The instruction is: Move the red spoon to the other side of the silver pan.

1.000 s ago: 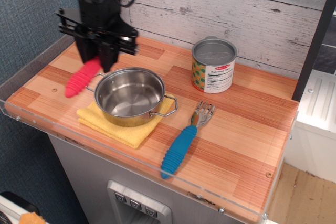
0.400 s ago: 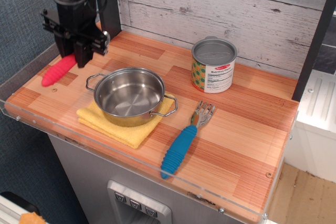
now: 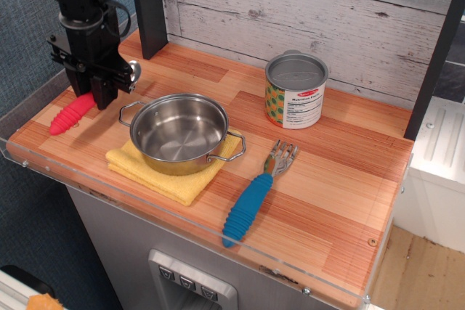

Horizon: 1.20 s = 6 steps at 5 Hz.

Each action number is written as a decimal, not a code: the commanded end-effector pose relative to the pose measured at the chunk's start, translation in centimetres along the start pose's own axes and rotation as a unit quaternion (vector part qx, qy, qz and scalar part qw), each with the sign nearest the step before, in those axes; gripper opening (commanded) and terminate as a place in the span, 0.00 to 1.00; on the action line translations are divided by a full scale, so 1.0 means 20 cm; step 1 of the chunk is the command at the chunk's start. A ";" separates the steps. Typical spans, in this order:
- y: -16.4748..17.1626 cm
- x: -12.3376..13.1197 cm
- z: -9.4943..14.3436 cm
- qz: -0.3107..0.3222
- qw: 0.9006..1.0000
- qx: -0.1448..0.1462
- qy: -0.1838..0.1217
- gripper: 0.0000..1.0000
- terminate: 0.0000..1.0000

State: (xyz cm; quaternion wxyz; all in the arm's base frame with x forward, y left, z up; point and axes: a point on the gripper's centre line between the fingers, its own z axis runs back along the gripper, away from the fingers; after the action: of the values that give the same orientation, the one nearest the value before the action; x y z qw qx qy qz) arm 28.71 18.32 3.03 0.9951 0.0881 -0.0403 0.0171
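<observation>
The silver pan (image 3: 179,133) stands on a yellow cloth at the left-middle of the wooden table. My gripper (image 3: 102,96) is to the left of the pan, near the table's left edge, and is shut on the red spoon (image 3: 70,114). The red ribbed handle slants down to the left with its tip close to the wood. The spoon's shiny bowl (image 3: 134,70) sticks out on the right of the fingers. Whether the handle touches the table I cannot tell.
A yellow cloth (image 3: 166,178) lies under the pan. A printed tin can (image 3: 295,92) stands at the back. A blue-handled fork (image 3: 254,197) lies right of the pan. A dark post (image 3: 148,8) rises behind the gripper. A clear rim (image 3: 43,168) edges the table.
My gripper has carried the red spoon leftward, from just beside the pan's rear-left rim to the far left of the table, and a little lower. The pan, can and fork have not moved.
</observation>
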 end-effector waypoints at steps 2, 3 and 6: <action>0.06 0.01 0.03 0.001 1.000 -0.008 -0.028 0.00 0.00; 0.04 0.00 0.02 -0.001 0.999 -0.012 -0.030 0.00 0.00; 0.06 -0.04 0.05 0.011 1.000 -0.020 -0.020 1.00 0.00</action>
State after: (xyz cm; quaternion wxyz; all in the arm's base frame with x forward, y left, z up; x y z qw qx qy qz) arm 27.68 18.79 2.02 0.9975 0.0528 -0.0402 0.0233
